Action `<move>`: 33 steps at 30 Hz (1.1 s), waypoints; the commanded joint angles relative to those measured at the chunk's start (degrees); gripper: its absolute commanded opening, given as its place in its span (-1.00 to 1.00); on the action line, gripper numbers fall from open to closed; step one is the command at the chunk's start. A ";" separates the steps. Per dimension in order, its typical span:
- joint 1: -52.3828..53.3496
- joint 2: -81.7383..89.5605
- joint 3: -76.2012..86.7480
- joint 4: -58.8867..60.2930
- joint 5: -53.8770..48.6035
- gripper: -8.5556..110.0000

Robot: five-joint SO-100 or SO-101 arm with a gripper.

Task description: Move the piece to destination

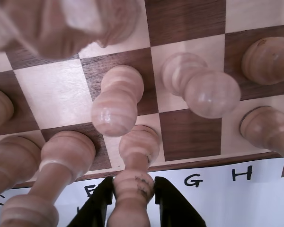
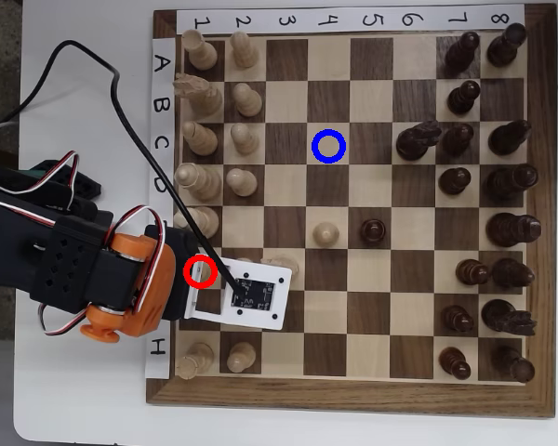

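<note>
In the wrist view my gripper (image 1: 134, 205) has its two black fingers (image 1: 97, 210) against both sides of the piece (image 1: 135, 179). The piece is a slim light-tan wooden one and stands upright on a light square at the board's edge, above the letter strip. In the overhead view the arm covers the piece. My gripper (image 2: 205, 274) sits over the red ring (image 2: 200, 271) in row F, column 1. The destination, a blue ring (image 2: 328, 147), marks an empty square in row C, column 4, which looks light here. It is far up and to the right of the gripper.
Pale pawns (image 1: 116, 106) (image 1: 203, 90) stand just beyond the piece, and taller light pieces (image 1: 52, 175) (image 1: 270, 127) stand to its left. In the overhead view a light pawn (image 2: 326, 232) and a dark pawn (image 2: 372, 230) stand mid-board. Dark pieces (image 2: 460, 139) fill the right columns.
</note>
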 commanded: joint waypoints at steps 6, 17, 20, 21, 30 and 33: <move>1.32 1.49 -5.98 1.14 -0.97 -0.86; 3.34 3.08 -11.25 7.82 -2.81 -0.86; 3.78 3.96 -12.92 10.02 -3.34 -0.86; 3.87 4.31 -13.54 10.81 -3.52 -0.86; 5.19 9.05 -18.37 15.21 -5.71 -0.86; 5.45 11.69 -18.98 15.29 -6.86 -0.86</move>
